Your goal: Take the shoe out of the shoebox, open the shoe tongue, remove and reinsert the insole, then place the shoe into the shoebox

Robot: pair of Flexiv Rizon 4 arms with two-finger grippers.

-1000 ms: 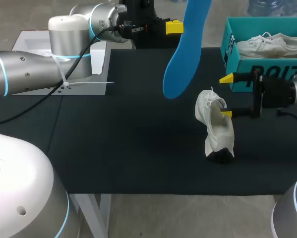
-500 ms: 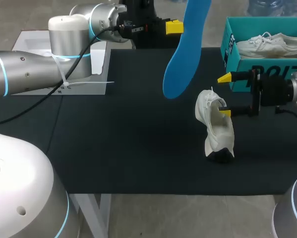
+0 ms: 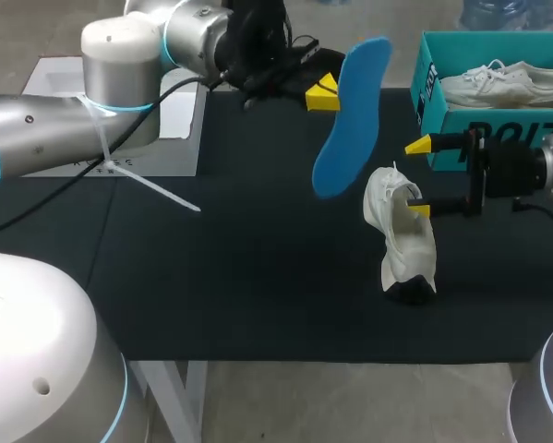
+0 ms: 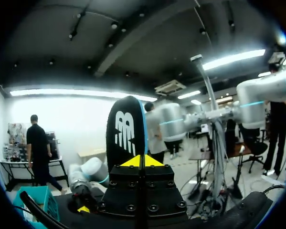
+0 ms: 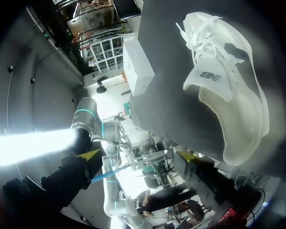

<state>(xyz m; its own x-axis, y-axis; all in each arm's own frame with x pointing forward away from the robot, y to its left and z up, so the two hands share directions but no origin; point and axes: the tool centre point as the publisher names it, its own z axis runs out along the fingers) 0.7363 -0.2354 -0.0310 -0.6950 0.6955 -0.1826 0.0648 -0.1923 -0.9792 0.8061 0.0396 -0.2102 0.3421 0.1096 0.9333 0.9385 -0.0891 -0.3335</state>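
Observation:
My left gripper (image 3: 322, 92) hangs above the back of the table, shut on a blue insole (image 3: 350, 120) that slants down toward the shoe. In the left wrist view the insole (image 4: 126, 133) stands straight up, its dark printed side showing, with the closed yellow tips (image 4: 142, 161) pinching its lower end. A white shoe (image 3: 401, 240) lies on its sole on the black table top. My right gripper (image 3: 421, 178) is open beside the shoe's collar, its near fingertip at the opening. From the right wrist the shoe (image 5: 228, 109) lies ahead of the open gripper (image 5: 139, 156).
A teal shoebox (image 3: 424, 92) at the back right holds a second white shoe (image 3: 507, 85). A white flat box (image 3: 179, 125) sits at the back left, over the back edge of the black mat (image 3: 239, 277). A white strap (image 3: 161, 192) trails from my left arm over the mat.
My left arm has swung and turned, bringing the insole lower, more tilted and a little to the right, nearer the shoe. The right gripper and the shoe have stayed put.

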